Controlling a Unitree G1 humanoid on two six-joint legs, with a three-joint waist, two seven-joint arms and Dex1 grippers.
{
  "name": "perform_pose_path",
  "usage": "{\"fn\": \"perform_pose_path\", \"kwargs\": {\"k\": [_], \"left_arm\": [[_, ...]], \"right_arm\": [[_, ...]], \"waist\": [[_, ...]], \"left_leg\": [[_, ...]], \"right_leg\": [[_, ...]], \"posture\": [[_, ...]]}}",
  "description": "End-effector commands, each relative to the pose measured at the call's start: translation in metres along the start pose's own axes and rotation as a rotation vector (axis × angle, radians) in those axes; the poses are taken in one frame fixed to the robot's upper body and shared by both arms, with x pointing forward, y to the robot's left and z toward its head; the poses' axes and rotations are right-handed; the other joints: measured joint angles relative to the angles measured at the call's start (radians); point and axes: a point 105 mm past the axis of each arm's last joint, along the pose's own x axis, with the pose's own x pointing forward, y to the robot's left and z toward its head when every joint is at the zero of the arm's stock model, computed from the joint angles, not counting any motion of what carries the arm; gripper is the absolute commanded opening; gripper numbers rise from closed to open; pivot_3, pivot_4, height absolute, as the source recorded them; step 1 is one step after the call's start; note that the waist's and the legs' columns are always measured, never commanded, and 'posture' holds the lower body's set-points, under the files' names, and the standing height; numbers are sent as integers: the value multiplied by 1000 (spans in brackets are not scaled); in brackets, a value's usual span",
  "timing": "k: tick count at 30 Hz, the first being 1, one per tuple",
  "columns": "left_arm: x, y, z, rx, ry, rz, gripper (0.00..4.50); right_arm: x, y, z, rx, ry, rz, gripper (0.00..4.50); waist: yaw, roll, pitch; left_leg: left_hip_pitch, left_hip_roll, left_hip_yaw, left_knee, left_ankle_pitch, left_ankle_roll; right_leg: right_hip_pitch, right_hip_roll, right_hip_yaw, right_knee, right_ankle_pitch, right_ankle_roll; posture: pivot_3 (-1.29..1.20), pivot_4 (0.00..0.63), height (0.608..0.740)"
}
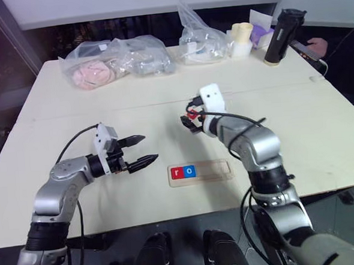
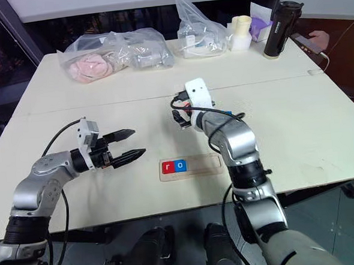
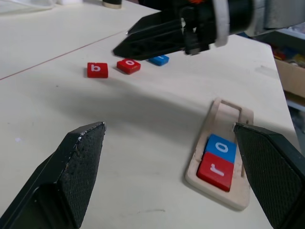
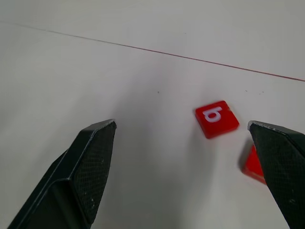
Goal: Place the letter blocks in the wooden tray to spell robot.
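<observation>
Right wrist view: right gripper [image 4: 183, 162] jaws released, red b block [image 4: 217, 118] between fingertips, second red block at 3 o'clock, cut off, probably o. Left gripper [image 1: 139, 150] jaws released, empty. Wooden tray [image 1: 218, 169] holds r, o at left end. Step: fetch b; next descend, clench. Blue block [image 3: 158, 59] letter unreadable.

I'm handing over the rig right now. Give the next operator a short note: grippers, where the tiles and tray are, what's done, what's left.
Left gripper: jaws open, empty, beside the tray.
Right gripper: jaws open, empty, above the loose tiles.
Long pale-wood tray: near table edge, holding the red r tile and blue o tile at its left end.
Loose on the table: red b tile, red o tile, a blue tile, letter unreadable.
Done: r, o.
Left: b, o and the last tile.
</observation>
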Motion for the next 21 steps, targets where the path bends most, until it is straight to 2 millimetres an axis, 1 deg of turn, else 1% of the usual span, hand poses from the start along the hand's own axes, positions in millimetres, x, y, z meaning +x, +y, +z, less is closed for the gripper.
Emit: {"fn": "perform_pose_path", "kwargs": {"k": [1,5,8,10,14,19,21], "left_arm": [[-4,-2,11,27,-34,23,4475],[-7,-1,9,24,-37,53,4475],[-6,-1,8,22,-37,60,4475],[-6,0,8,25,-37,67,4475],[-5,-1,7,24,-41,76,4475],[-5,-2,7,24,-44,88,4475],[-4,-4,7,24,-48,94,4475]], "right_arm": [[10,-4,10,18,33,-111,4500],[33,10,19,119,124,-224,4500],[42,12,26,170,154,-305,4500],[47,19,28,214,189,-293,4500],[51,27,30,305,234,-299,4500],[52,37,23,419,314,-273,4500],[51,39,20,463,342,-268,4500]], "waist": [[-2,0,0],[-5,0,0],[-6,0,0],[-5,0,0],[-8,0,0],[-11,0,0],[-10,0,0]], "left_leg": [[0,0,0,0,0,0],[1,0,1,-1,1,-2],[1,0,0,-3,2,-3],[1,0,0,-3,2,-3],[1,0,1,-3,2,-3],[1,0,2,-4,2,-3],[1,1,2,-4,2,-3]], "right_leg": [[0,0,0,0,0,-1],[-1,1,0,1,1,-1],[-2,2,0,2,1,-2],[-2,3,0,2,1,-2],[-1,3,0,0,1,-2],[-1,3,1,1,1,-2],[-1,3,1,1,1,-2]], "posture": [[0,150,738],[0,150,738],[0,150,738],[0,150,738],[0,150,738],[0,150,738],[0,150,738]]}}
